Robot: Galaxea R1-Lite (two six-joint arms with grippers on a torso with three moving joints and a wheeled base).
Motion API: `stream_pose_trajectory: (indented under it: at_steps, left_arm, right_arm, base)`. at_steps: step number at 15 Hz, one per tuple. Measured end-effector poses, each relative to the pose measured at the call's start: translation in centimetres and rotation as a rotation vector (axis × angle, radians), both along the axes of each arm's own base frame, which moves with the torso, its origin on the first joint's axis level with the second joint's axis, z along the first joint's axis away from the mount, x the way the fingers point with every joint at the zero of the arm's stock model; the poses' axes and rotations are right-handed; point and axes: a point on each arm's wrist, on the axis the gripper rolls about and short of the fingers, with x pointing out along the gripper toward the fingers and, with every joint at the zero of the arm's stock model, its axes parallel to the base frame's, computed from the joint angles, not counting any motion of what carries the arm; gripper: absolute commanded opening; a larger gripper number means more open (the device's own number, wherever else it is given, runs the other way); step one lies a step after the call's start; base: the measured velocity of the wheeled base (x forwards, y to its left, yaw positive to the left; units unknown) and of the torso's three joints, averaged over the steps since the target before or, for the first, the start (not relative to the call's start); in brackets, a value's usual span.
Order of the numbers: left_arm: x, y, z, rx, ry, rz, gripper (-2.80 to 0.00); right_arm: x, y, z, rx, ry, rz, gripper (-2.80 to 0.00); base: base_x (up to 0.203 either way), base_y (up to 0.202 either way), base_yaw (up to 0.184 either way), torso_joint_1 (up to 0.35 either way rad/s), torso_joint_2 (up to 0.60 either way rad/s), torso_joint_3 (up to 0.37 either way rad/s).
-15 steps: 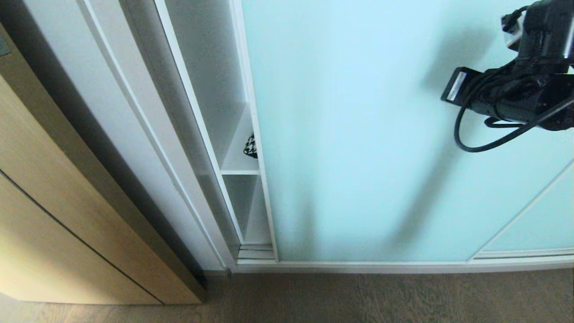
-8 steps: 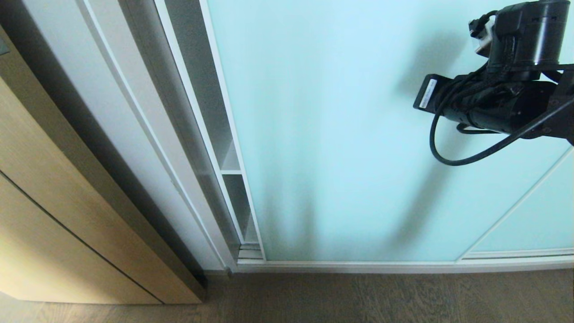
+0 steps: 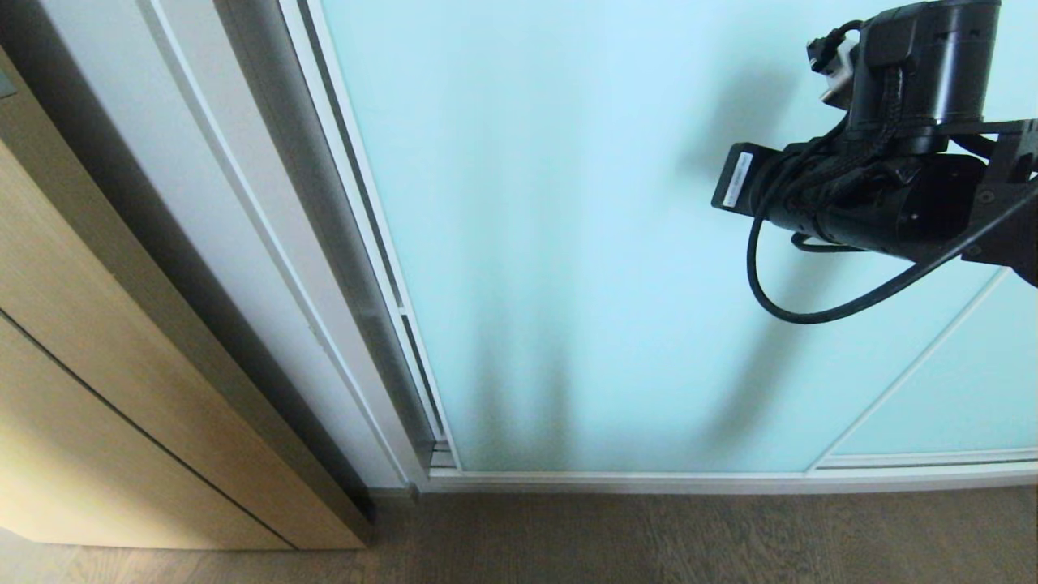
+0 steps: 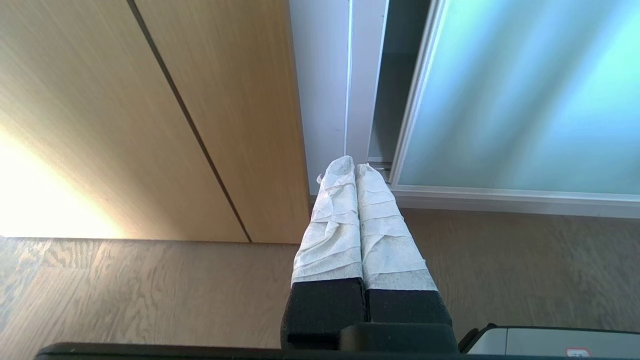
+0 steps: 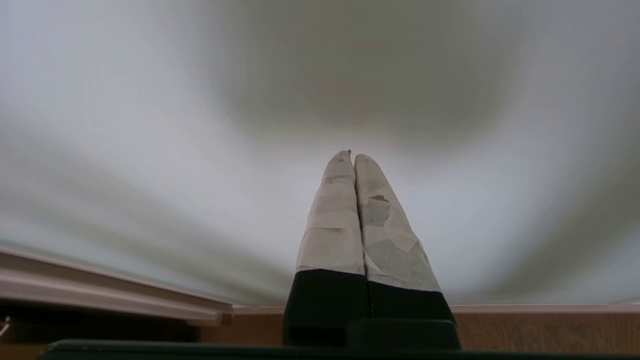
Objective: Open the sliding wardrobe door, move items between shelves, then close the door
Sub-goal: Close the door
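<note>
The sliding wardrobe door [image 3: 568, 243], frosted pale aqua glass in a thin white frame, covers almost the whole opening. Only a narrow dark slit [image 3: 365, 211] is left at its left edge. The shelves and the items are hidden behind it. My right arm [image 3: 859, 195] reaches in from the upper right, in front of the glass. In the right wrist view my right gripper [image 5: 351, 156] is shut and empty, its taped fingertips close against the door [image 5: 150, 125]. My left gripper [image 4: 355, 167] hangs shut and empty over the floor, near the door's lower left corner [image 4: 400, 185].
A light wood cabinet [image 3: 122, 405] stands left of the white wardrobe side frame [image 3: 268, 243]. A second aqua panel [image 3: 957, 405] lies at the lower right behind the first. Grey wood-grain floor [image 3: 649, 535] runs along the bottom track [image 3: 649, 480].
The door has slid left together with my right arm. The open strip with the shelves and the houndstooth cushion has narrowed to a slit and they are now covered.
</note>
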Motion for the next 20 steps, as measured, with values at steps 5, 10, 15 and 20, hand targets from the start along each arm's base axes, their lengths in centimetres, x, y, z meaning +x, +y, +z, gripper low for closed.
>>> stream_pose_trajectory:
  at_steps: [5, 10, 15, 20]
  left_arm:
    - [0.0, 0.0, 0.0, 0.000, 0.000, 0.000, -2.80]
    - [0.0, 0.0, 0.0, 0.000, 0.000, 0.000, -2.80]
    - [0.0, 0.0, 0.0, 0.000, 0.000, 0.000, -2.80]
    - [0.0, 0.0, 0.0, 0.000, 0.000, -0.001, -2.80]
  right_arm:
    - [-0.6, 1.2, -0.3, -0.004, 0.003, 0.026, -2.80]
    - [-1.0, 1.8, -0.4, -0.009, 0.011, 0.046, -2.80]
    - [-1.7, 2.8, -0.4, -0.015, 0.013, 0.083, -2.80]
    - [-1.6, 3.4, -0.7, -0.017, 0.022, 0.097, -2.80]
  base:
    - [0.000, 0.000, 0.000, 0.000, 0.00, 0.000]
    - [0.000, 0.000, 0.000, 0.000, 0.00, 0.000]
    - [0.000, 0.000, 0.000, 0.000, 0.00, 0.000]
    - [0.000, 0.000, 0.000, 0.000, 0.00, 0.000]
